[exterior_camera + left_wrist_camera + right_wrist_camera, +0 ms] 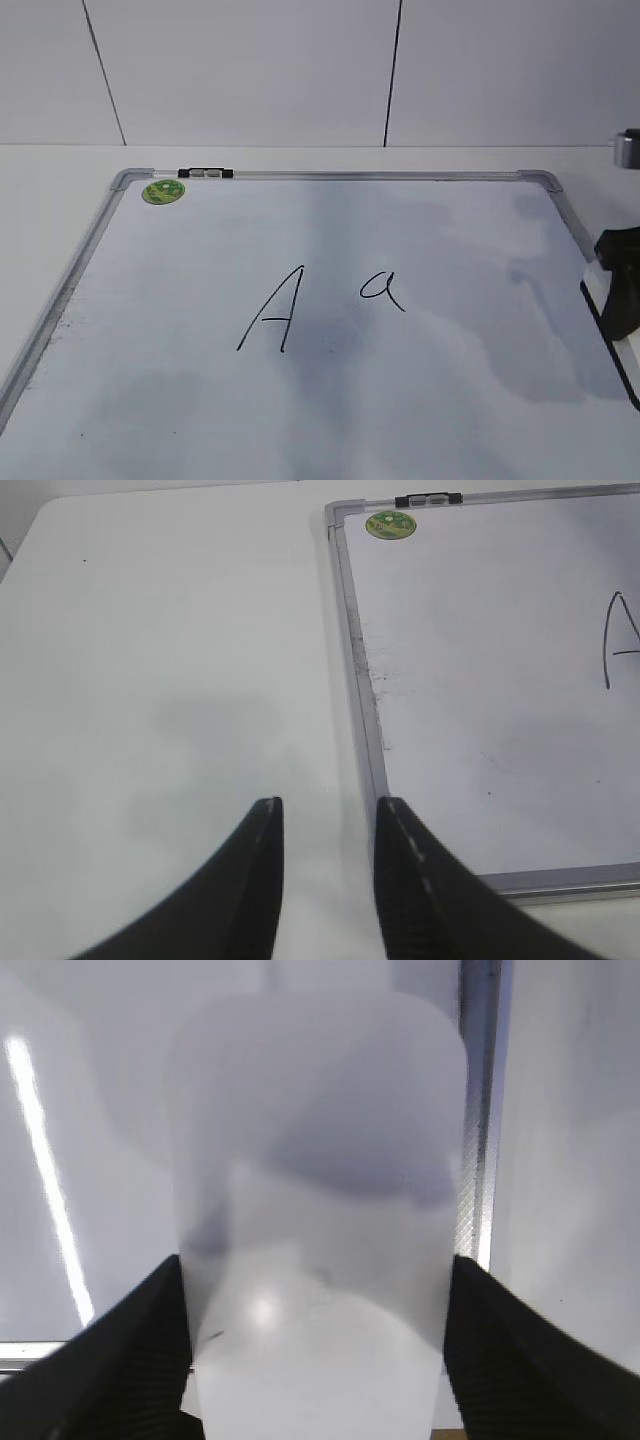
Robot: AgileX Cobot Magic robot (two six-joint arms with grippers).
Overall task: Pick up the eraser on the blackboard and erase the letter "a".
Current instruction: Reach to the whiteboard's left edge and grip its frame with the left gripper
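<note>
The blackboard (450, 400) lies flat on the white table, a white board in a silver frame. The small letter "a" (383, 289) is written at its middle, right of a larger capital "A" (272, 310). My right gripper (315, 1270) is shut on the eraser (315, 1160), a white rounded block that fills the space between its fingers. In the exterior view the right gripper (620, 255) and the eraser's black felt edge (608, 335) are at the board's right edge, well right of the "a". My left gripper (325, 805) is open and empty over the table, just left of the board's frame (365, 710).
A round green magnet (163, 191) sits in the board's far left corner, and also shows in the left wrist view (390, 524). A black-and-white clip (205, 173) is on the far frame. A tiled wall stands behind the table. Bare tabletop lies left of the board.
</note>
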